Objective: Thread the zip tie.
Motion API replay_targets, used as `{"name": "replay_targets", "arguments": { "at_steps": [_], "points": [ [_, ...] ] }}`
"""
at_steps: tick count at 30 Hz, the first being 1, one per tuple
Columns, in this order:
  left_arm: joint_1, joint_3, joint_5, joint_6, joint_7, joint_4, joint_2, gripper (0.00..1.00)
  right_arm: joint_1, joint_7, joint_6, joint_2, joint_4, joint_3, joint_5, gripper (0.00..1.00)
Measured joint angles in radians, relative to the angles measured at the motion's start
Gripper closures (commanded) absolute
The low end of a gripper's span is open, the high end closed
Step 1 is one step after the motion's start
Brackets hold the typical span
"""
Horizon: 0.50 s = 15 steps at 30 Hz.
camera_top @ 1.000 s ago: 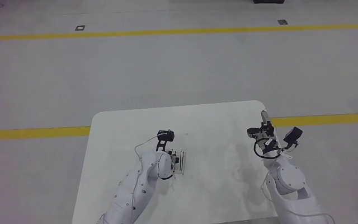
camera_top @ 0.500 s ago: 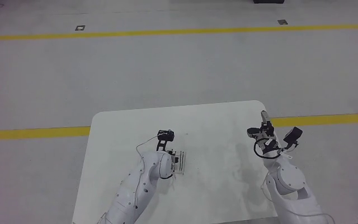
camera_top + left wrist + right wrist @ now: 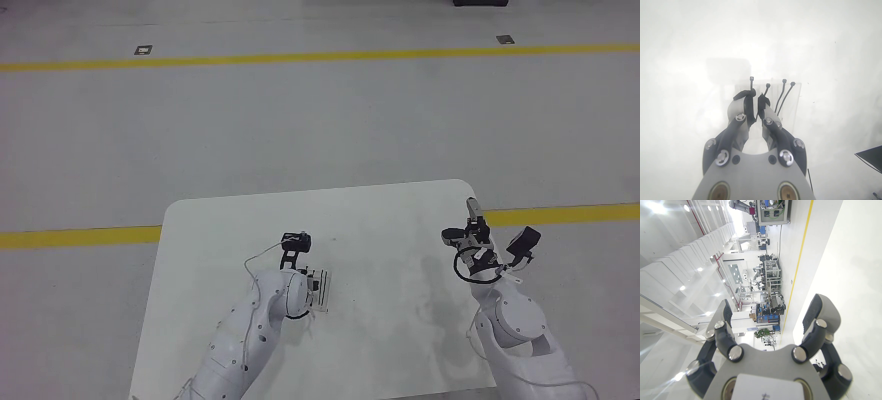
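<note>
The table (image 3: 380, 225) is white with rounded far corners. A clear tray (image 3: 322, 285) sits near its middle, a little toward the left edge. The left arm comes in from the near edge, and the left gripper (image 3: 756, 95) is right over the tray (image 3: 795, 98), pointing down at it.

4 black ties lie on the tray, all with their heads toward the same edge. The left gripper's fingers (image 3: 748, 103) are closed to a narrow gap, and the strap of 1 tie (image 3: 766, 90) runs through that gap, with its head sticking out past the fingertips. A 2nd tie (image 3: 752, 83) lies just beside it. Its strap goes under the tip of 1 finger, and I cannot tell whether it is caught too. The 2 free ties (image 3: 781, 94) lie next to the gripper, close together, with their straps converging away from the heads. Neither touches the fingers.

The right gripper (image 3: 462, 222) is near the far right corner, well apart from the tray. It is turned on its side and points out over the floor beyond the far edge. Its fingers (image 3: 811, 313) are spread wide with nothing between them.

A yellow line (image 3: 80, 238) on the floor runs behind the table, past its left and right edges.
</note>
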<state>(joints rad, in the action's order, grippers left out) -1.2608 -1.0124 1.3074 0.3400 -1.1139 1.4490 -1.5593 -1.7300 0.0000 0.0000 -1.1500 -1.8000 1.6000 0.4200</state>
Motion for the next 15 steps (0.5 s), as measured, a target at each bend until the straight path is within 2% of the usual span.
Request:
{"name": "replay_targets", "arguments": {
  "at_steps": [4, 11, 15],
  "points": [
    [0.001, -0.002, 0.001, 0.0, 0.001, -0.005, -0.002, 0.95, 0.0, 0.0, 0.0, 0.0, 0.0, 0.0, 0.0, 0.0],
    [-0.001, -0.007, 0.0, 0.0, 0.001, -0.004, -0.006, 0.87, 0.0, 0.0, 0.0, 0.0, 0.0, 0.0, 0.0, 0.0],
    [-0.004, -0.01, 0.007, 0.0, 0.0, -0.002, -0.008, 0.86, 0.0, 0.0, 0.0, 0.0, 0.0, 0.0, 0.0, 0.0]
  ]
}}
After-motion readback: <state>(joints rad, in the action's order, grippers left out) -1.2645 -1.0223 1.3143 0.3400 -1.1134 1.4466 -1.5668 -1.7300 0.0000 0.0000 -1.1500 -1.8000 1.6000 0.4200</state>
